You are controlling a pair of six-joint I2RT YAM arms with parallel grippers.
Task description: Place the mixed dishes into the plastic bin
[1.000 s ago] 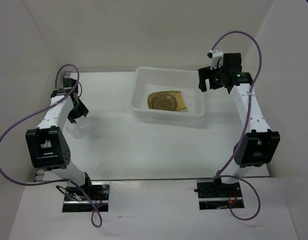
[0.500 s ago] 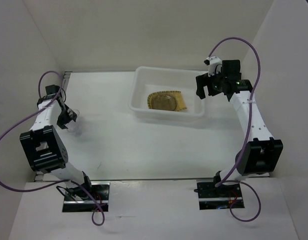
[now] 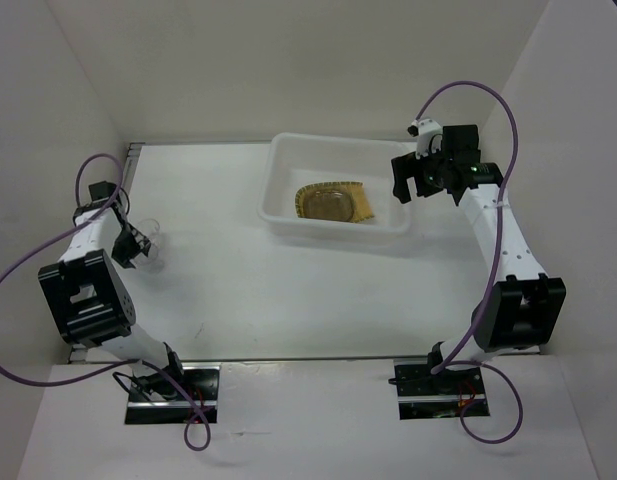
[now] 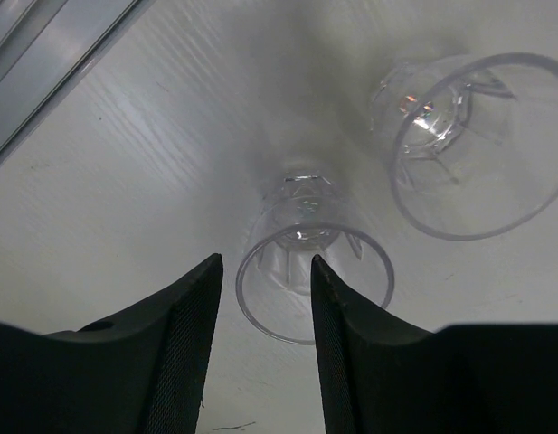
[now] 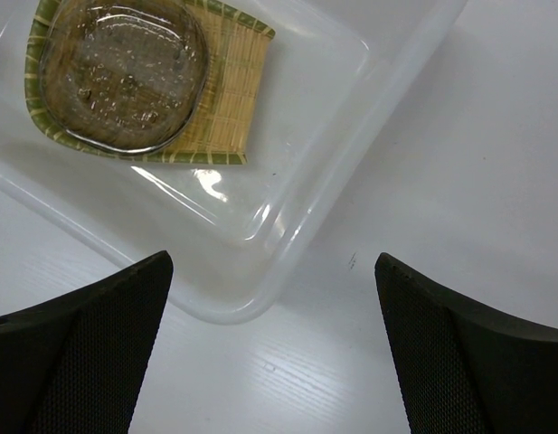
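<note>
The plastic bin (image 3: 285, 215) stands at the table's back middle. The tan fan-shaped plate (image 3: 360, 203) lies in it with one smoky-grey dish (image 3: 328, 205) on top; both show in the right wrist view, the plate (image 5: 233, 99) and the dish (image 5: 125, 72). No second grey dish shows. At the far left a tiny clear cup (image 4: 306, 262) stands beside a bigger clear cup (image 4: 468, 145). My left gripper (image 4: 265, 260) is open, its jaws straddling the tiny cup's left rim; it also shows in the top view (image 3: 131, 250). My right gripper (image 3: 408, 180) is open and empty over the bin's right corner (image 5: 351, 163).
A metal rail (image 4: 52, 63) runs along the table's left edge next to the cups. White walls close in on the left, back and right. Bare white table (image 3: 288, 290) lies between the bin and the arm bases.
My left arm has swung left and brought its gripper down onto the clear cups. My right gripper has shifted slightly toward the bin's corner.
</note>
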